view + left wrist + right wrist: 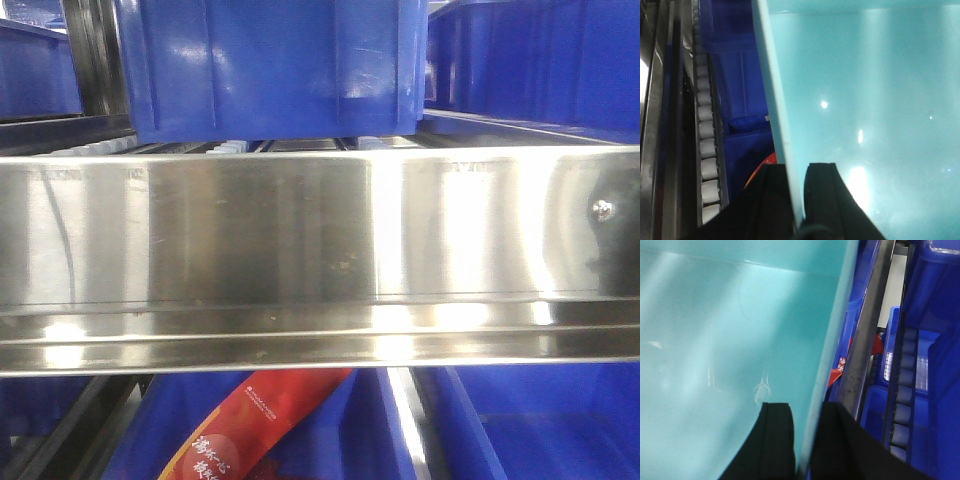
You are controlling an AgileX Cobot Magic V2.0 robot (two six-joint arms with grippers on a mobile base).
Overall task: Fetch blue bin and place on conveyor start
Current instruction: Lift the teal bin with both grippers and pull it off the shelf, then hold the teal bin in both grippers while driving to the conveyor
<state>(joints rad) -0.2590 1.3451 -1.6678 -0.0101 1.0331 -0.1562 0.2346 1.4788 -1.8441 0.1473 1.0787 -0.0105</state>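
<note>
The blue bin (865,115), a pale aqua tub, fills most of the left wrist view, and it also fills the left of the right wrist view (725,355). My left gripper (797,172) is shut on the bin's left wall, one black finger inside and one outside. My right gripper (807,412) is shut on the bin's right wall the same way. The bin does not show in the front view. The conveyor start, with its dark belt and red frame, is out of view.
A shiny stainless-steel rail (320,260) crosses the front view close ahead. Dark blue ribbed bins (270,65) stand above it and others below, one holding a red packet (250,425). White roller tracks (707,145) and dark blue bins (935,340) flank the aqua bin.
</note>
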